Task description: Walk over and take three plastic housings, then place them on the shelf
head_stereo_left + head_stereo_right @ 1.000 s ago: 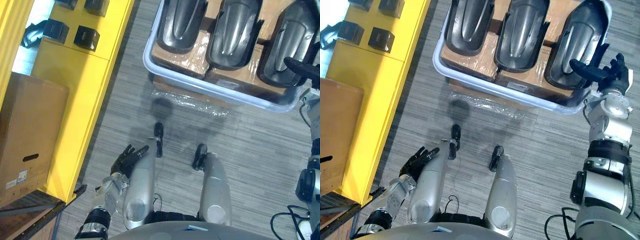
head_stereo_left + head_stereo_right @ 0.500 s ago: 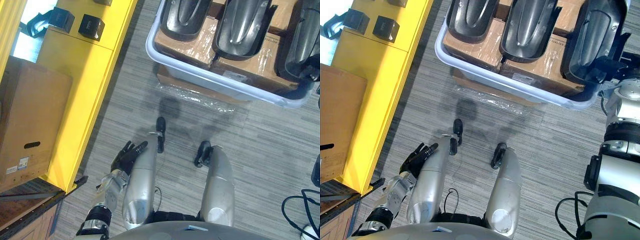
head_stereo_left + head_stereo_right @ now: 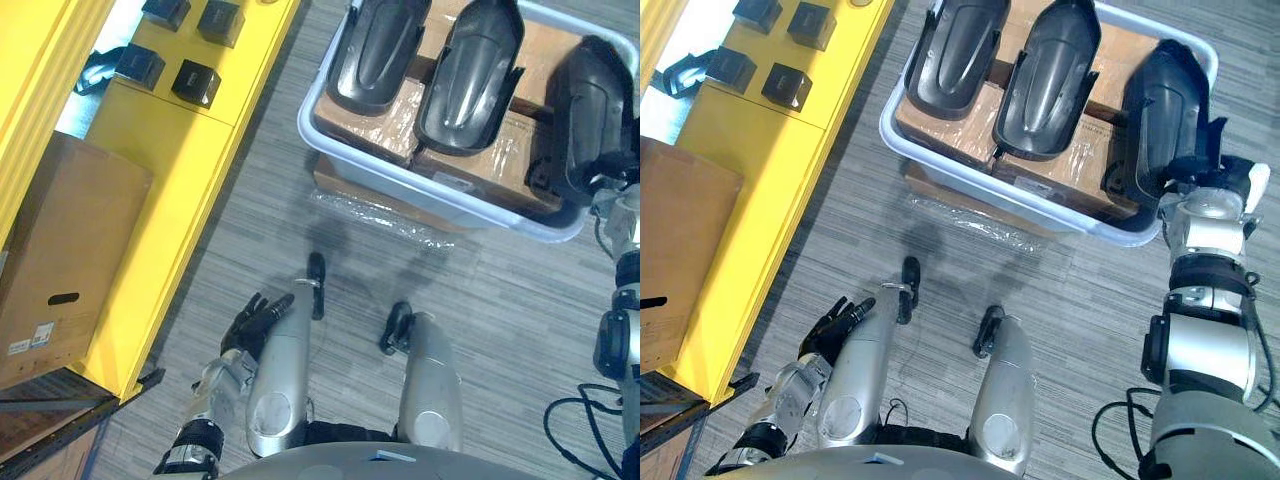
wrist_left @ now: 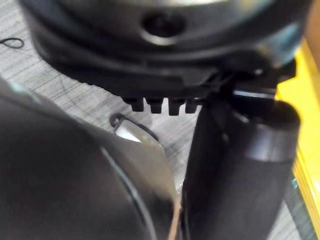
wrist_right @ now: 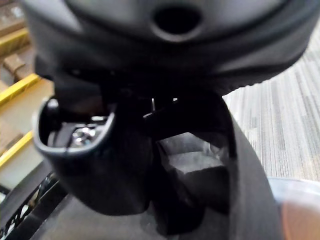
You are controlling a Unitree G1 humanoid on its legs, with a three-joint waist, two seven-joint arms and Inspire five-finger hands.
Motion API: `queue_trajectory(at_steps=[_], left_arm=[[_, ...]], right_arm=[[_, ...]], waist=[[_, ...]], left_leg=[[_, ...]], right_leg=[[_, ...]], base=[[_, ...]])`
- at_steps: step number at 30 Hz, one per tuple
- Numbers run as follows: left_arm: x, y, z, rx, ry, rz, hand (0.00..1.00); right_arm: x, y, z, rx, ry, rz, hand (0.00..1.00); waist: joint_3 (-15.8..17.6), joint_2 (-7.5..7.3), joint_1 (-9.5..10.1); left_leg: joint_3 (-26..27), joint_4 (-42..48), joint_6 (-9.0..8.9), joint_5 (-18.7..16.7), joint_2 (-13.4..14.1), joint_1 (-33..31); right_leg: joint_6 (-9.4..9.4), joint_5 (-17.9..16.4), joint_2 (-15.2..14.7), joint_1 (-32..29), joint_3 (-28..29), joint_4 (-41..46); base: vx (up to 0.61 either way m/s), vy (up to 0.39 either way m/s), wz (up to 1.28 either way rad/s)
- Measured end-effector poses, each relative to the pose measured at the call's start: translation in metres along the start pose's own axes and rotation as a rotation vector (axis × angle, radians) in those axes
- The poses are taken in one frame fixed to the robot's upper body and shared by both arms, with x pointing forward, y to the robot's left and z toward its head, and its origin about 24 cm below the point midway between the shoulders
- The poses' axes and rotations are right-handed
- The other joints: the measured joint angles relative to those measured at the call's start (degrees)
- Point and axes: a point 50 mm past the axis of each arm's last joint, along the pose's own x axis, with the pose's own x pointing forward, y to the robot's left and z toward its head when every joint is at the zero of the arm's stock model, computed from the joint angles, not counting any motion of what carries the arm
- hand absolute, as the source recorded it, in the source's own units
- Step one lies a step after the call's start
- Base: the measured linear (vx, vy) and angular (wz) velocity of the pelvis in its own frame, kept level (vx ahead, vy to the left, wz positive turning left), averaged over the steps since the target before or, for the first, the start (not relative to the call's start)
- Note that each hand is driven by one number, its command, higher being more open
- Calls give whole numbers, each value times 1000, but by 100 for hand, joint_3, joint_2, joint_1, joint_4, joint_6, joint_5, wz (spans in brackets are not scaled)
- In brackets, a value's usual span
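Grey carpet (image 3: 260, 210); yellow shelf (image 3: 170, 160) left, bin (image 3: 430, 192) of housings (image 3: 470, 75) ahead.

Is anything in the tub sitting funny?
Not really. The right housing lies broad face up in the tub, and the left housing and middle housing lie flat, hollow side up.

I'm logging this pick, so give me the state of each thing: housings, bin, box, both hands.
Bin: open, no lid.
Left housing: lying hollow side up.
Middle housing: lying hollow side up.
Right hand: grip hidden behind a housing.
Right housing: lying broad face up, against that hand.
Left hand: open, empty.
Box: shut.
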Motion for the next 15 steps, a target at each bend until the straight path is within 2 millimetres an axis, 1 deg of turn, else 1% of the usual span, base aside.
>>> queue_trajectory(at_steps=[2, 5, 7, 8, 9, 10, 11, 12, 13, 14, 15], left_arm=[[0, -5, -1, -17, -12, -39, 100], [-3, -7, 6, -52, -60, -65, 100], [-10, -6, 11, -25, -86, -89, 100], [-12, -7, 12, -14, -91, -103, 100], [-15, -15, 15, 6, -109, -147, 100], [-19, -24, 19, 19, -133, -195, 100], [-21, -28, 20, 22, -143, -215, 100], [-26, -37, 23, 27, -161, -260, 100], [-31, -46, 28, 29, -171, -317, 100], [-33, -51, 30, 29, -181, -344, 100], [-36, -64, 40, 34, -207, -406, 100]], right_arm=[[-2, -6, -7, 35, -4, -51, 0], [-9, -18, -19, 78, -75, -163, 0], [-19, -25, -21, 77, -188, -243, 0], [-22, -28, -20, 60, -232, -263, 0], [-28, -34, -18, 30, -322, -297, 0], [-34, -38, -17, -7, -406, -323, 0], [-38, -39, -18, -25, -441, -333, 0], [-46, -36, -21, -41, -491, -337, 0], [-56, -33, -27, -58, -541, -340, 0], [-62, -31, -30, -66, -567, -335, 0], [-73, -30, -35, -88, -618, -330, 0]], waist=[[-4, -24, -11], [-5, -131, -65], [-15, -228, -149], [-14, -236, -173], [-19, -235, -199], [-94, -263, -252], [-225, -288, -300], [-501, -371, -363], [-704, -451, -449], [-787, -473, -477], [-942, -523, -525]], left_leg=[[49, -75, 13, -40, 1, 230], [104, -288, 14, -61, 10, 642], [141, -587, -2, -53, 5, 1101], [145, -675, -11, -45, 2, 1229], [148, -873, -25, -13, -5, 1499], [151, -1090, -40, 33, -25, 1709], [148, -1201, -49, 57, -37, 1746], [150, -1429, -62, 122, -56, 1825], [147, -1635, -79, 182, -70, 1963], [138, -1687, -83, 185, -69, 2020], [146, -1751, -83, 185, -72, 2125]], right_leg=[[38, 24, 8, 259, -8, -168], [67, 74, 40, 733, -89, -508], [99, 167, 89, 1216, -122, -904], [105, 201, 108, 1362, -141, -1032], [120, 307, 166, 1663, -158, -1345], [144, 412, 208, 1912, -202, -1661], [150, 464, 229, 1967, -223, -1819], [150, 579, 276, 2059, -231, -2124], [161, 699, 331, 2245, -261, -2436], [162, 765, 361, 2355, -287, -2587], [194, 862, 386, 2538, -348, -2834]], base=[[97, 3, -4], [115, -29, 0], [111, -29, -3], [123, -19, -6], [128, -8, -5], [124, -5, -3], [129, -4, -1], [157, -9, 0], [176, -13, 0], [184, -14, -1], [168, -15, -1]])
